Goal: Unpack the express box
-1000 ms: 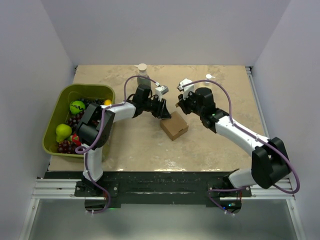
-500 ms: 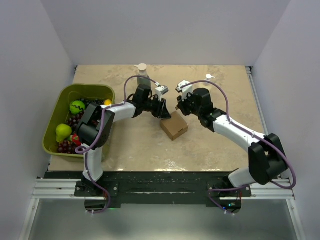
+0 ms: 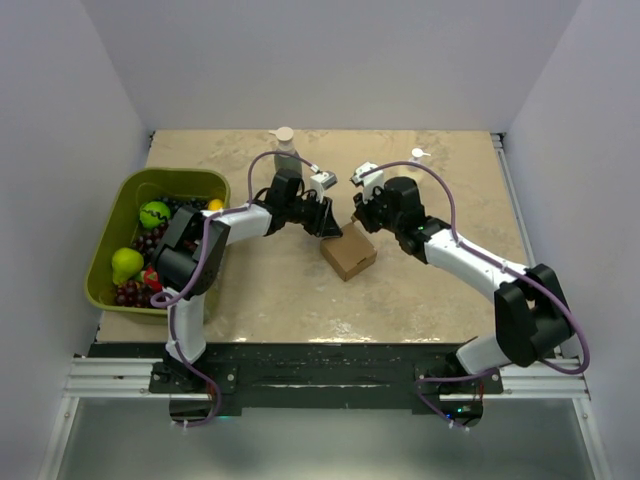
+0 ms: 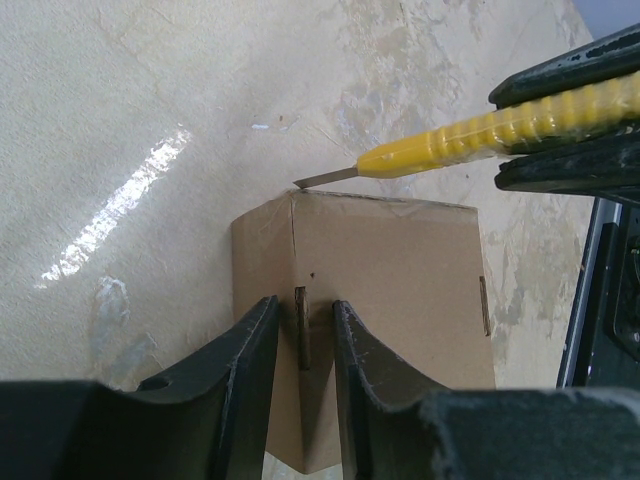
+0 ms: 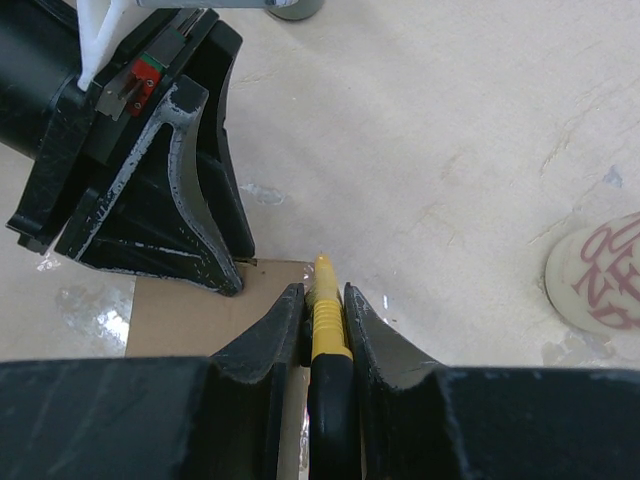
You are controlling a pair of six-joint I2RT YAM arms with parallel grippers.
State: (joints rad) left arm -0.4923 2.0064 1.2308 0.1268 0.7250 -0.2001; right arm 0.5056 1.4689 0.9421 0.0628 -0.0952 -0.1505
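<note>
At 9 o'clock on your table stands the green bin (image 3: 170,177) with fruit. The express box (image 3: 348,252) lies near the middle, closed. Your left gripper (image 3: 328,228) is at the box's 11 o'clock, with its fingers (image 4: 250,370) a little parted and their tips resting on the box's edge. At the box's 12 o'clock your right gripper (image 3: 358,212) is pinched on a yellow knife (image 5: 322,320), and the blade tip is just at the carton's far corner.
</note>
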